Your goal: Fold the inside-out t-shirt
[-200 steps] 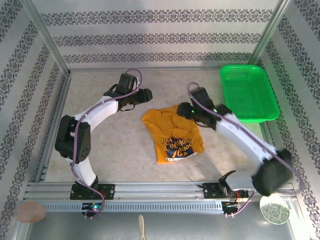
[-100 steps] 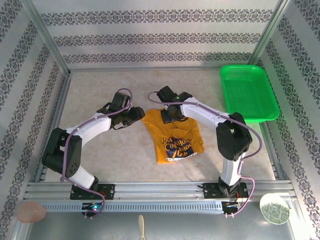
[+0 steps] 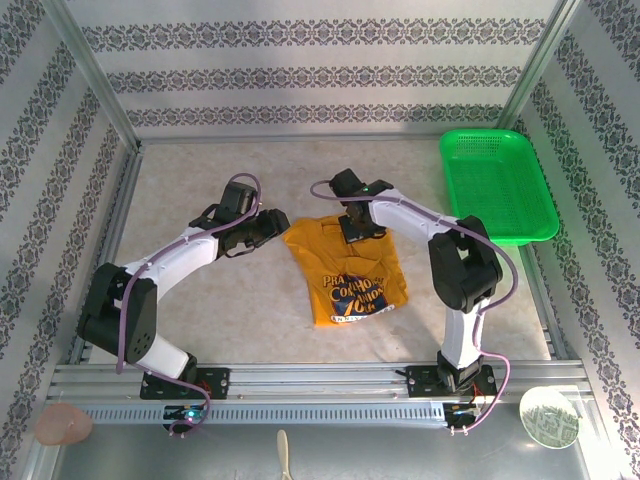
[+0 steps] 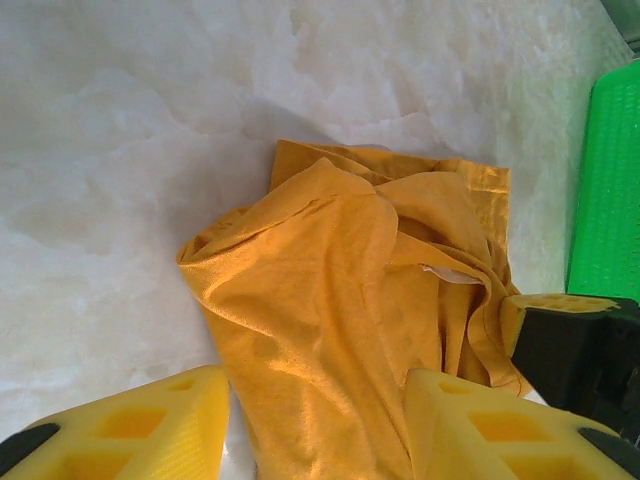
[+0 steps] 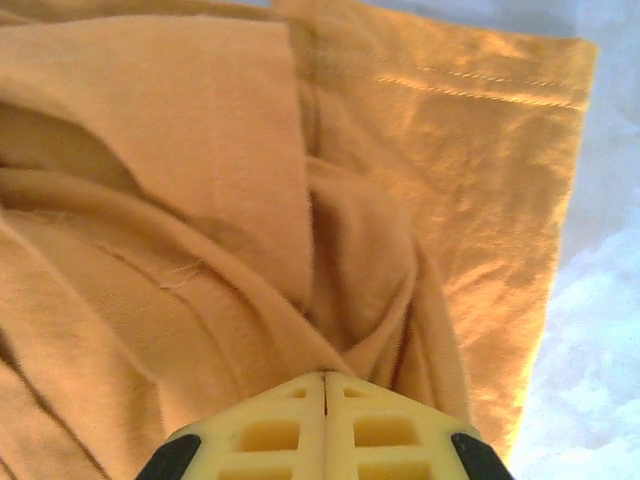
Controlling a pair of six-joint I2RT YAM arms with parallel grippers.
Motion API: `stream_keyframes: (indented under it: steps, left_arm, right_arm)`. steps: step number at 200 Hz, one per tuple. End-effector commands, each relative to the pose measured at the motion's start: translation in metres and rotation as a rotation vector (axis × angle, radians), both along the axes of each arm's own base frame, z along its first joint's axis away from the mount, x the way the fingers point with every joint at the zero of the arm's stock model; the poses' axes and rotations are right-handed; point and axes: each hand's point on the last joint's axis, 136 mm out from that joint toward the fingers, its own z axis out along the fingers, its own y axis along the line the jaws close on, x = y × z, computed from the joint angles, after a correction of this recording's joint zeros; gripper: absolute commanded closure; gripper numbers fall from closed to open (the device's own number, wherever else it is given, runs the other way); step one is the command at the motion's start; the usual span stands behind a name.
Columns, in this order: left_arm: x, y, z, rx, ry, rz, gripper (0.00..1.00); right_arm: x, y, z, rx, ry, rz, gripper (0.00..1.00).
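Two grippers meet the inside-out t-shirt [image 3: 345,270] lying mid-table [image 3: 230,310].
Right gripper [image 5: 322,395] is clamped on a gathered fold at its far edge; left gripper [image 4: 315,410] stands apart over its left side, holding nothing. Overhead shows the chest print [image 3: 352,292]; the left wrist view shows a white label [image 4: 448,272].

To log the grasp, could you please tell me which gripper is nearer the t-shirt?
Right. The right gripper is shut on the t-shirt at its far edge; the left gripper is open at its left edge.
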Motion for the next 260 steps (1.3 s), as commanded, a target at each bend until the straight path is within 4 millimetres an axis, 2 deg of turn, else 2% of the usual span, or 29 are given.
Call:
stream_keyframes:
  steps: [1, 29, 49, 66, 74, 80, 105, 142, 178, 196, 211, 224, 260]
  left_arm:
    - [0.000, -0.001, 0.008, 0.008, -0.033, -0.005, 0.51]
    - [0.002, -0.004, 0.004, 0.006, -0.031, -0.016, 0.51]
    - [0.002, -0.005, 0.001, 0.007, -0.025, -0.024, 0.51]
    - [0.002, -0.005, 0.001, 0.005, -0.028, -0.026, 0.51]
    - [0.002, -0.006, 0.001, 0.003, -0.027, -0.028, 0.51]
    - [0.003, -0.006, 0.000, 0.001, -0.025, -0.026, 0.51]
    - [0.003, -0.006, 0.001, -0.002, -0.027, -0.026, 0.51]
    - [0.002, -0.005, 0.001, -0.001, -0.029, -0.022, 0.51]
    - [0.002, -0.007, 0.000, -0.010, -0.030, -0.020, 0.51]
    - [0.002, -0.006, 0.000, -0.010, -0.028, -0.019, 0.51]
    - [0.002, -0.006, -0.001, -0.010, -0.027, -0.018, 0.51]
    - [0.002, -0.007, -0.001, -0.012, -0.028, -0.019, 0.51]
    - [0.001, -0.007, -0.003, -0.008, -0.027, -0.031, 0.51]
  right_arm:
    - [0.009, -0.015, 0.028, 0.016, -0.077, -0.025, 1.00]
    - [0.023, -0.033, 0.049, 0.076, -0.128, -0.093, 1.00]
    - [0.022, -0.025, 0.056, 0.126, -0.133, -0.050, 1.00]
    - [0.012, -0.012, 0.056, 0.130, -0.123, 0.014, 0.59]
    - [0.006, -0.007, 0.051, 0.114, -0.113, 0.040, 0.49]
    - [0.002, -0.005, 0.048, 0.096, -0.105, 0.057, 0.46]
    - [-0.012, 0.003, 0.030, 0.013, -0.075, 0.126, 0.43]
    - [-0.027, 0.004, 0.007, -0.116, -0.036, 0.211, 0.43]
    - [-0.032, -0.005, -0.010, -0.209, -0.004, 0.246, 0.47]
    - [-0.031, -0.008, -0.014, -0.225, 0.000, 0.242, 0.63]
    - [-0.027, -0.011, -0.011, -0.224, -0.008, 0.227, 0.86]
    - [-0.023, -0.013, -0.005, -0.201, -0.020, 0.204, 0.96]
    - [-0.005, -0.021, 0.024, -0.031, -0.053, 0.084, 0.98]
